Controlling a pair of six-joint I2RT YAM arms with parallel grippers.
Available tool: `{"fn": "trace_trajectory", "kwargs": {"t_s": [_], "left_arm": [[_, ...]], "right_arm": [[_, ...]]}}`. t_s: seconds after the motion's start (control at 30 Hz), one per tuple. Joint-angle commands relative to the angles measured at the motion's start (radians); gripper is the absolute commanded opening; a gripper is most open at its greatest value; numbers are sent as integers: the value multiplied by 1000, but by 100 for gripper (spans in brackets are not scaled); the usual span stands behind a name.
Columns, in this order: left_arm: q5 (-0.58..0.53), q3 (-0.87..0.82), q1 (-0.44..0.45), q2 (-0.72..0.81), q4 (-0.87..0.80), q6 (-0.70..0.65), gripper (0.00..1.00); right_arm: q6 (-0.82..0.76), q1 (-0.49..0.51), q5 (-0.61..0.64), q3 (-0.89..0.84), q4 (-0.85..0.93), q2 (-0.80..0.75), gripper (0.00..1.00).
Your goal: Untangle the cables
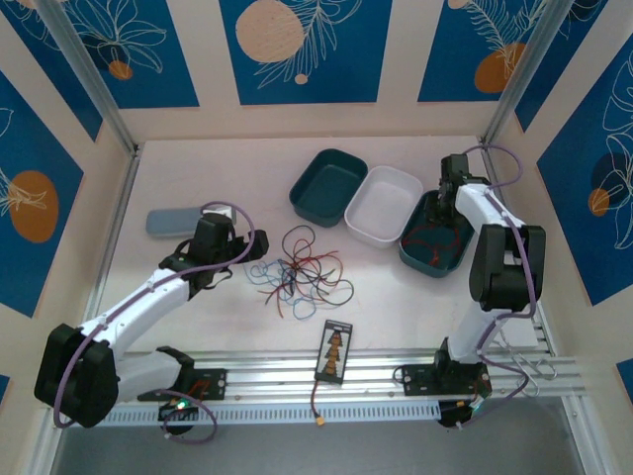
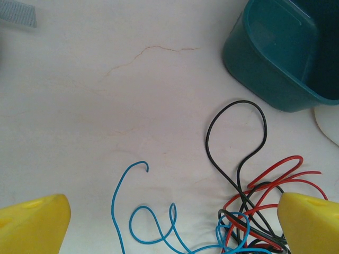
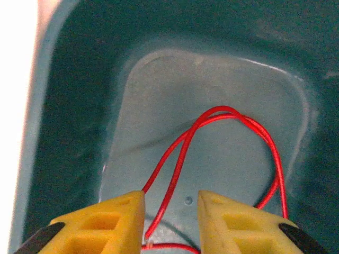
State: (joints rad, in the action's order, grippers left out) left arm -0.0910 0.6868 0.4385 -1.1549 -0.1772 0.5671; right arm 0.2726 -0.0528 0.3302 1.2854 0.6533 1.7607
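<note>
The cables (image 1: 302,269) lie in a loose tangle of red, blue and black wires on the table's middle. My left gripper (image 1: 235,255) hovers just left of them, wide open. In the left wrist view its yellow fingers (image 2: 33,224) straddle a curled blue wire (image 2: 127,180), with a black loop (image 2: 235,132) and red strands (image 2: 275,172) towards the right finger. My right gripper (image 1: 442,213) reaches down into the right teal tray (image 1: 447,267). Its jaws (image 3: 170,211) stand apart, and a red wire (image 3: 233,117) lies looped on the tray floor, running loose between them.
A white tray (image 1: 384,205) and a second teal tray (image 1: 328,186) sit side by side behind the tangle. A grey-blue flat case (image 1: 175,221) lies at the left. A black card (image 1: 335,351) with an orange-plug wire rests near the front rails (image 1: 376,378).
</note>
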Motion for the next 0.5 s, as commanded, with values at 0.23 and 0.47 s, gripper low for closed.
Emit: {"fn": "trace_trajectory", "kwargs": {"t_s": [0.23, 0.47], "left_arm": [[-47, 2, -14, 30, -25, -3, 100], [-55, 14, -16, 24, -37, 5, 100]], "right_arm": [[26, 46, 102, 71, 159, -211, 40], [99, 149, -6, 45, 152, -378, 40]]}}
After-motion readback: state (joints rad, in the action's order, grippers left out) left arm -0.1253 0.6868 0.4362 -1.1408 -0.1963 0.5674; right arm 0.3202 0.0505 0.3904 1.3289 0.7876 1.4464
